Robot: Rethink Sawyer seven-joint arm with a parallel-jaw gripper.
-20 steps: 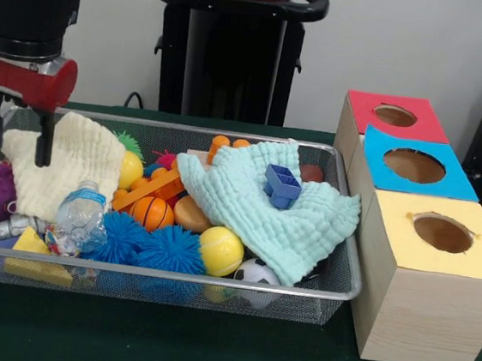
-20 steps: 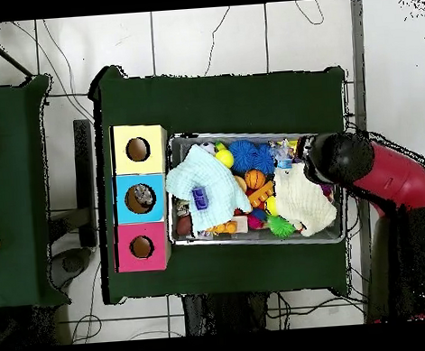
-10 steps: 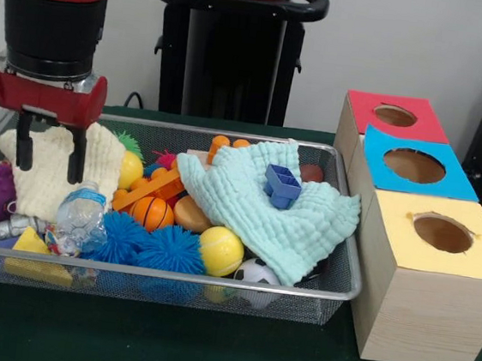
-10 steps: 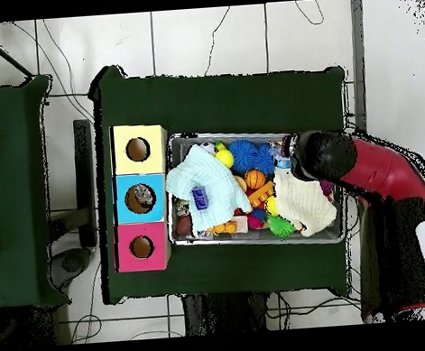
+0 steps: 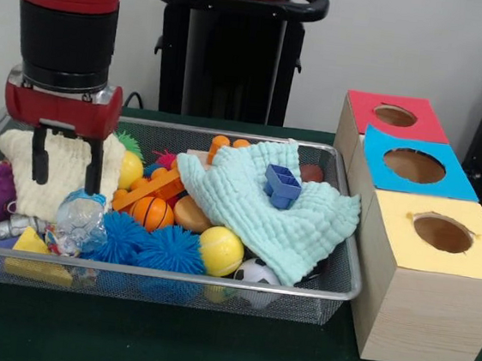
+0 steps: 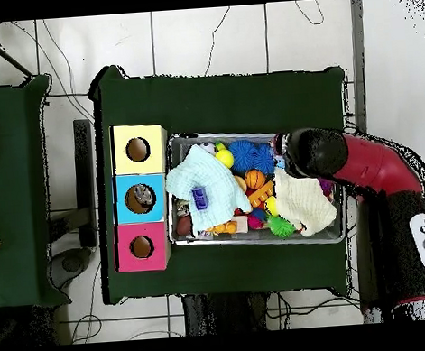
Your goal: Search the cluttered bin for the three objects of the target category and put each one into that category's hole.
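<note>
While the gripper (image 5: 67,160) hangs spread above 1 bottle (image 5: 79,218), the bin (image 5: 332,295) holds 2 cloths, perhaps 3 spiky balls.

We see one red-and-black arm, upright | pincer (image 5: 66,160) points straight down, fingers parted, nothing between them | we place it over the tabletop's left side in front view.

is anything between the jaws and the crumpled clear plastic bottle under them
Nothing visible. The gripper hangs open just above the crumpled clear plastic bottle near the left end of the wire mesh bin. The cream knitted cloth lies behind the jaws, beside the bottle, not over it.
</note>
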